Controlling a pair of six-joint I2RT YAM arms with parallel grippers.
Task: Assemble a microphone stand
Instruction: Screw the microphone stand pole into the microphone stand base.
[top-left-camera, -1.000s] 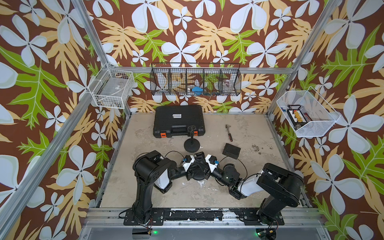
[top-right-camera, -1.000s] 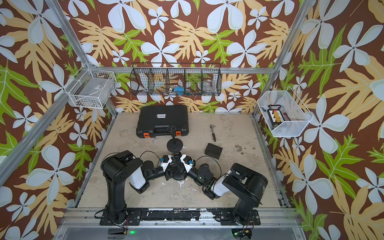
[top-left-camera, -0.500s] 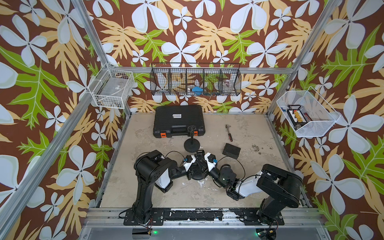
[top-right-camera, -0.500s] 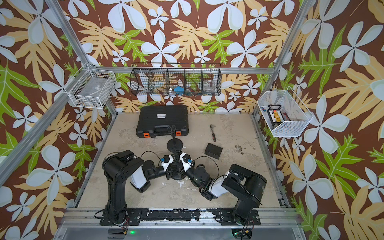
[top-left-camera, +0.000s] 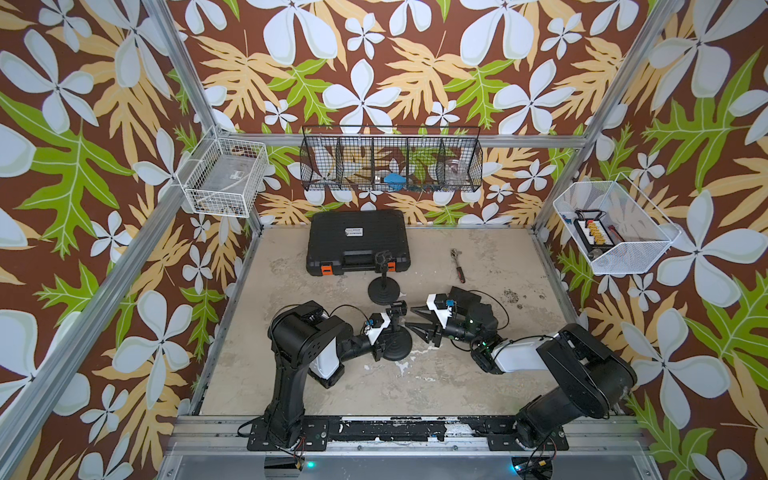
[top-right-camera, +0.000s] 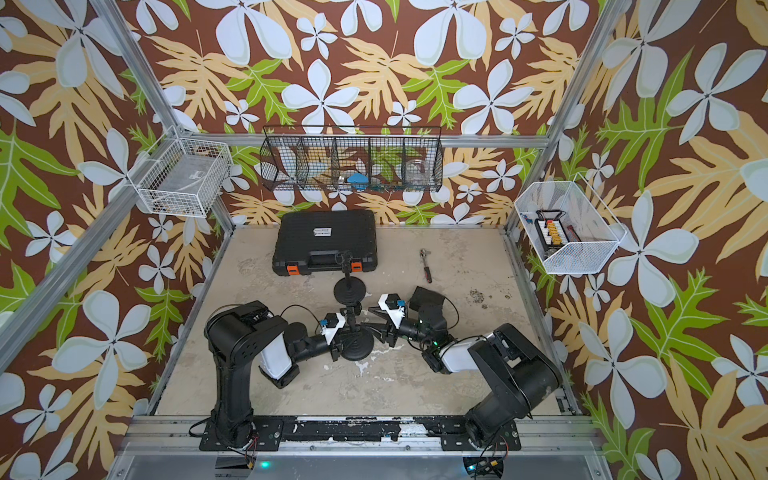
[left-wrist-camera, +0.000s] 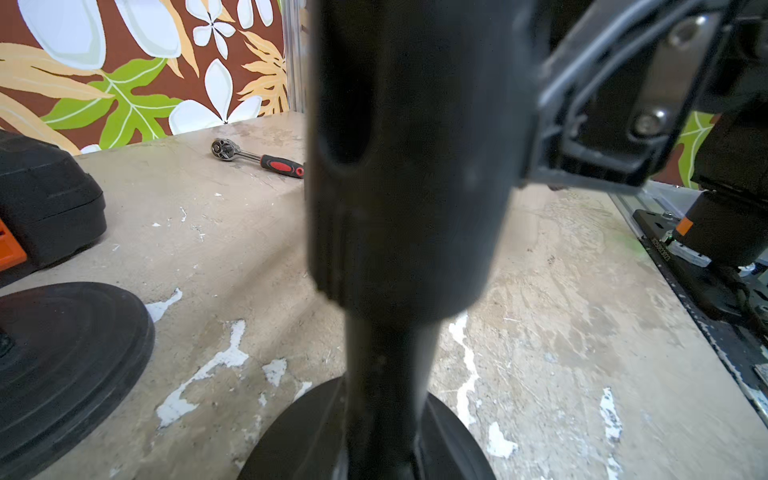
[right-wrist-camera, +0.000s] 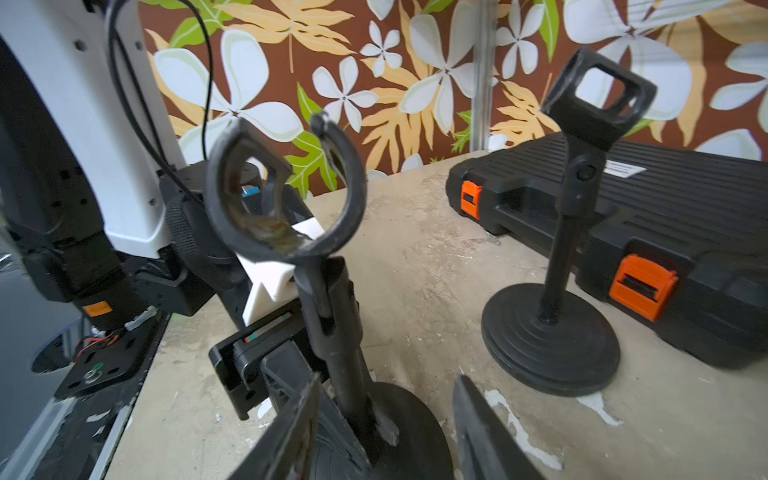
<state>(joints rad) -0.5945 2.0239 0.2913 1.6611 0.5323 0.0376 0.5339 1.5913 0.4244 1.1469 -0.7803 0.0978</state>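
left wrist view: looks point-blank at the dark pole (left-wrist-camera: 399, 208) of the near microphone stand (top-left-camera: 397, 343), blurred and filling the middle of the frame, with the round base at its foot. in both top views, stands upright on the table (top-left-camera: 457, 374) toward the front, roughly midway between the two arms. carries a c-shaped clip (right-wrist-camera: 282, 187) on top, gap facing up.

left gripper (top-left-camera: 390, 332): lies low on the robot's left side of that stand and clamps the pole just above the base, jaws pressed together on it.

right gripper (top-left-camera: 411, 318): sits just beside the same stand on the opposite side, jaws spread apart, holding nothing. in the right wrist view, shows one dark finger (right-wrist-camera: 291, 428) on each side of the base; cannot tell whether either touches it.

far microphone stand (top-left-camera: 384, 286): stands upright too, behind the near one, close but apart, just in front of the black case (top-left-camera: 357, 237) with orange latches at the back of the table. bears a squarer clip (right-wrist-camera: 598, 104).

ratchet (top-left-camera: 457, 262): lies flat to the right of the case, well apart from both stands, red-and-black handle toward the front.

small black box (top-left-camera: 463, 296): lies by the right arm's wrist, partly hidden by it.
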